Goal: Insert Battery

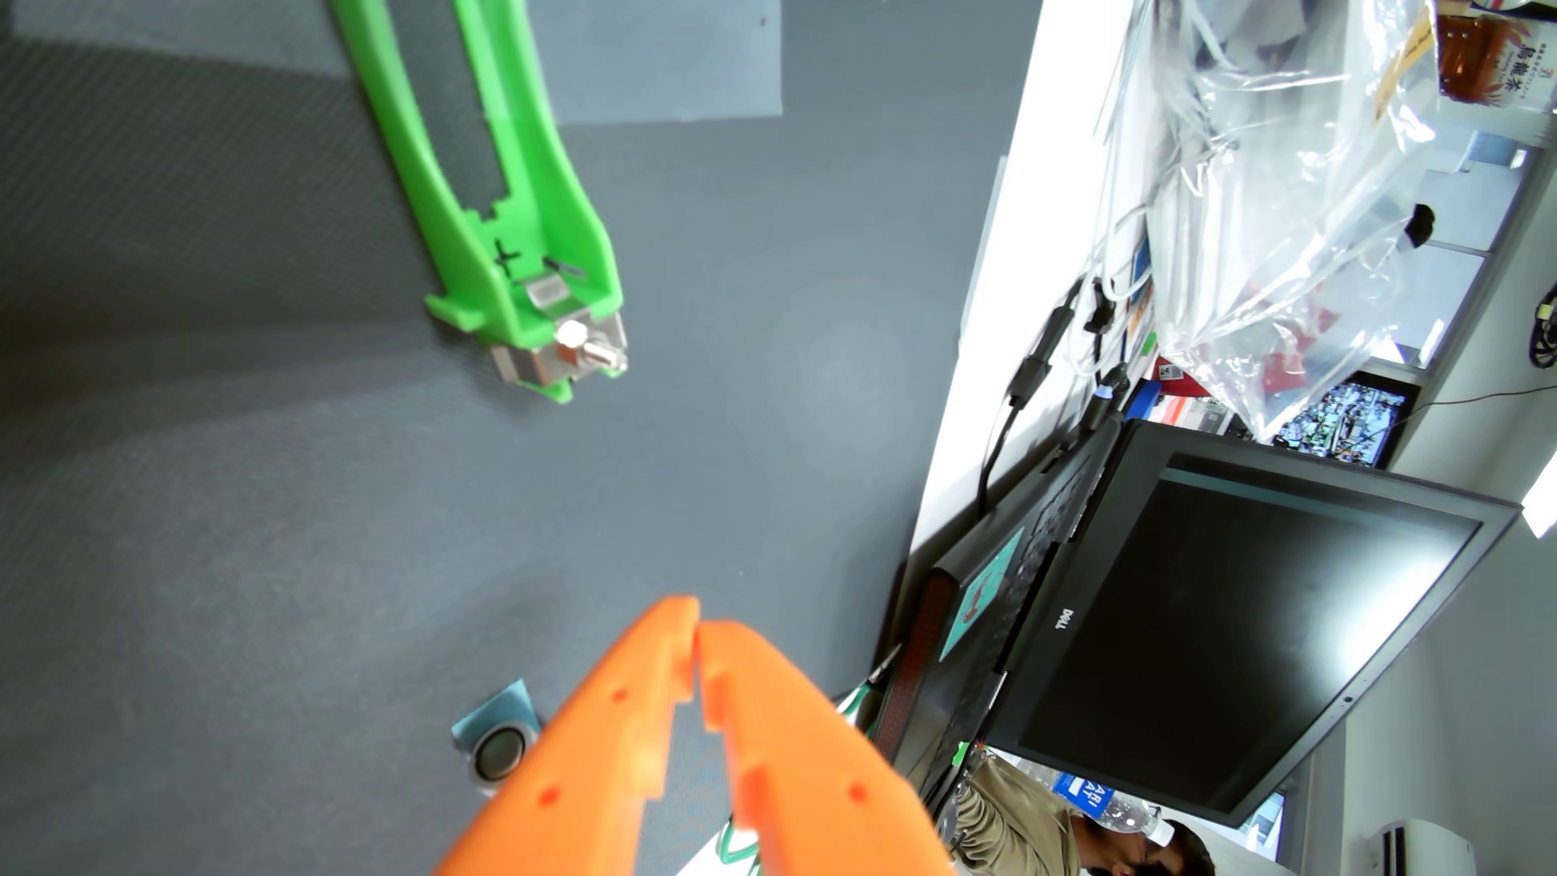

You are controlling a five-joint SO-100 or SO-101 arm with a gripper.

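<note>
Wrist view, lying on its side: your orange gripper (698,627) enters from the bottom edge, its two fingers meeting at the tips with a gap between them that widens lower down. It holds nothing that you can see.

Above and to the left of the fingertips, well apart from them, lies the green battery holder (505,210) on the grey mat (253,505). It is a long open frame. Its long axis runs from the top edge of the picture down and slightly right, so its near end points roughly toward your gripper. That near end carries a metal toggle switch (581,345) and a small metal contact just inside. The slot between the green rails looks empty.

Just beside the left finger, low in the picture and partly hidden by it, sits a small round dark object on a pale blue patch (501,741). It may be the battery seen end-on, but you cannot tell for sure.

Off the mat to the right of your gripper stand a black Dell monitor (1222,640) and a clear plastic bag (1281,168).
</note>
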